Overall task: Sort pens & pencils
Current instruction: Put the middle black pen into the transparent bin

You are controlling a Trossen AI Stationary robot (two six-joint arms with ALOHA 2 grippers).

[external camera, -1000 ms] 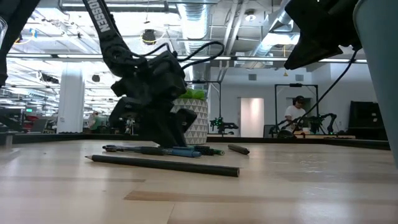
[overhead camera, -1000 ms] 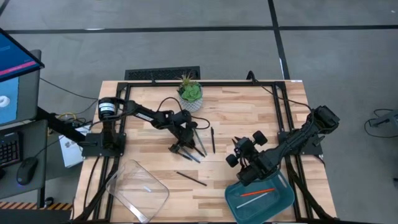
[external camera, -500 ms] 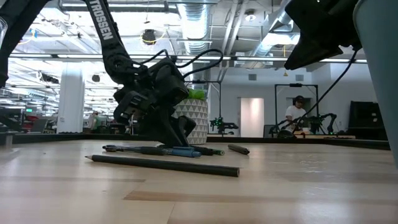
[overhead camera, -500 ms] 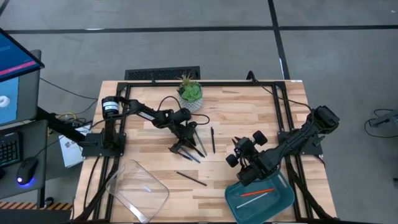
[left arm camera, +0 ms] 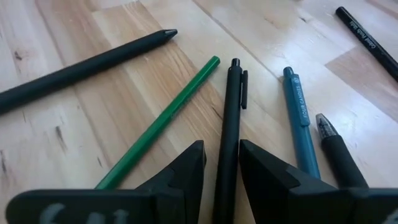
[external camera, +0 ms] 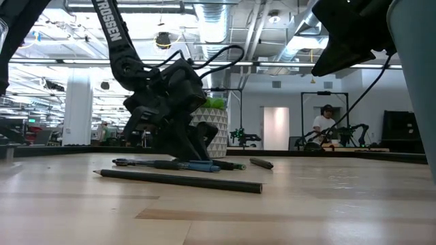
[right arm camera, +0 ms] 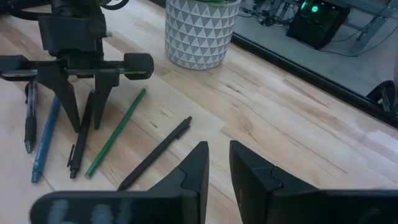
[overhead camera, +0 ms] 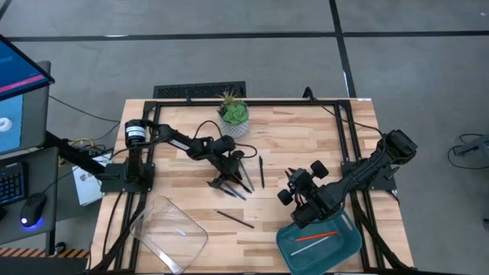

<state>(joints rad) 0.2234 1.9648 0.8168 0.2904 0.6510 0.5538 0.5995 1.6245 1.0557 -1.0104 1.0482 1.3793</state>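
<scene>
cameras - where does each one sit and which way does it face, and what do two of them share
High view: overhead, straight down; both arms, left end effector over the pens.
Low view: tabletop level, facing the room; left end effector.
Left wrist view: on the left arm; its fingers straddle a black pen.
Right wrist view: on the right arm, facing the planter.
Shared: both wrist views show the green pencil.

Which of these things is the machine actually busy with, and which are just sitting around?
Part of the job:
- black pen between the left tool's fingers
- green pencil
- blue pen
- teal bin holding an orange-red pencil
- clear bin

Just sitting around:
- potted plant
- right tool, waiting beside the teal bin
</scene>
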